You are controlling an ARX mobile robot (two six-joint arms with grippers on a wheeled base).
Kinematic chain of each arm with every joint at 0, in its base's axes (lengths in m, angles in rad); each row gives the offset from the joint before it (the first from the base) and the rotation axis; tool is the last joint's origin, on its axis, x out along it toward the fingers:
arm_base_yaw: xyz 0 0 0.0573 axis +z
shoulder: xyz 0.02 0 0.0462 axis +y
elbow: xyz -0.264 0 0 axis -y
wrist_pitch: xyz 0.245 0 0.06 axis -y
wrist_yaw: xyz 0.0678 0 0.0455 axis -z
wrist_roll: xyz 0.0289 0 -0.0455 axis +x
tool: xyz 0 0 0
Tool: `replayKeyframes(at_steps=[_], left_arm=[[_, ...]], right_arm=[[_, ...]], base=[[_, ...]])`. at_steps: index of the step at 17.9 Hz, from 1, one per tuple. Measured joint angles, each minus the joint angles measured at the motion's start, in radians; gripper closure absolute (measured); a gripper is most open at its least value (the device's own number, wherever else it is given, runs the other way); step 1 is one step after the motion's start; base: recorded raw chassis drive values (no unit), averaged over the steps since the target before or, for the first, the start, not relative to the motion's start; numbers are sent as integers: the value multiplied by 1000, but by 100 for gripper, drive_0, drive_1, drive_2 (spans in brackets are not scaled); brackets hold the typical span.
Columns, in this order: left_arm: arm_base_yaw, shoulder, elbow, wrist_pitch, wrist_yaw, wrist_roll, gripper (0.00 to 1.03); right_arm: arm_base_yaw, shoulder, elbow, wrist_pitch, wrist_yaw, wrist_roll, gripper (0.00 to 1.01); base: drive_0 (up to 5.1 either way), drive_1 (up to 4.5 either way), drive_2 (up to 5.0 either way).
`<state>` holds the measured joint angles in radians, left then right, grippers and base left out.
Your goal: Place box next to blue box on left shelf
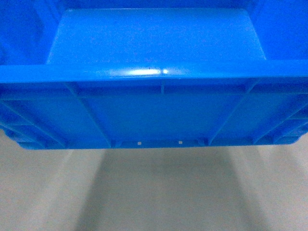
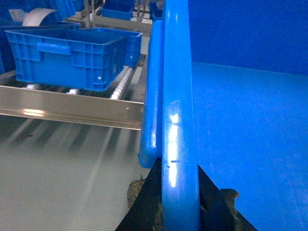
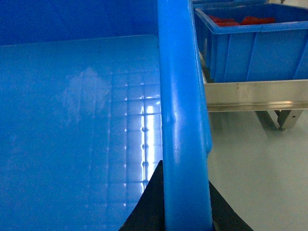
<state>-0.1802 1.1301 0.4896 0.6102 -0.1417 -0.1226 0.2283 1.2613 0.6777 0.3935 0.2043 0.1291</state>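
Both grippers astride box rim

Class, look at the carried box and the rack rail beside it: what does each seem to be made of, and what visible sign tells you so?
The box: apparently moulded plastic, glossy bright blue; its ribbed wall and rounded rim carry sharp highlights. The left shelf: its front rail looks like bare metal, silvery and brushed, reflecting light in streaks. The small rollers behind it look like white plastic, though they are too small to be sure.

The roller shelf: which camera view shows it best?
The left wrist view: the roller shelf shows white wheels under a blue crate. The right wrist view shows a metal rail and a blue crate, but no rollers; the head view shows only the carried crate.
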Motion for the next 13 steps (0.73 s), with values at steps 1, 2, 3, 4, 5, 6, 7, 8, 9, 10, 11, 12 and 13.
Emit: replayKeyframes(at_steps=[1, 2, 3, 4, 5, 6, 7, 8, 9, 10, 11, 12, 13], left_arm=[[0, 0, 0, 4, 0, 0, 95], [0, 0, 0, 4, 0, 0, 95], [0, 0, 0, 3, 0, 0, 95], [0, 0, 0, 3, 0, 0, 95], [0, 0, 0, 4, 0, 0, 95], [0, 0, 0, 4, 0, 0, 95], [0, 0, 0, 3, 0, 0, 95], [0, 0, 0, 3, 0, 0, 95], [0, 0, 0, 3, 0, 0, 95], [0, 0, 0, 3, 0, 0, 95], [0, 0, 0, 4, 0, 0, 95], [0, 0, 0, 5, 0, 0, 95], [0, 0, 0, 3, 0, 0, 95]], right_arm=[[0, 0, 0, 4, 0, 0, 94], [0, 0, 0, 4, 0, 0, 94], [0, 0, 0, 3, 0, 0, 94], [0, 0, 0, 3, 0, 0, 94], [0, 0, 0, 3, 0, 0, 94], [0, 0, 0, 3, 0, 0, 94], [0, 0, 0, 3, 0, 0, 94], [0, 0, 0, 3, 0, 0, 94], [0, 0, 0, 3, 0, 0, 94], [0, 0, 0, 3, 0, 0, 94], [0, 0, 0, 3, 1, 0, 94], [0, 0, 0, 4, 0, 0, 94], [0, 0, 0, 3, 0, 0, 94]], base=[[0, 0, 0], [0, 0, 0], [0, 0, 0], [0, 0, 0], [0, 0, 0], [0, 0, 0], [0, 0, 0], [0, 0, 0], [0, 0, 0], [0, 0, 0], [0, 0, 0], [-6, 415, -427], [-6, 415, -427]])
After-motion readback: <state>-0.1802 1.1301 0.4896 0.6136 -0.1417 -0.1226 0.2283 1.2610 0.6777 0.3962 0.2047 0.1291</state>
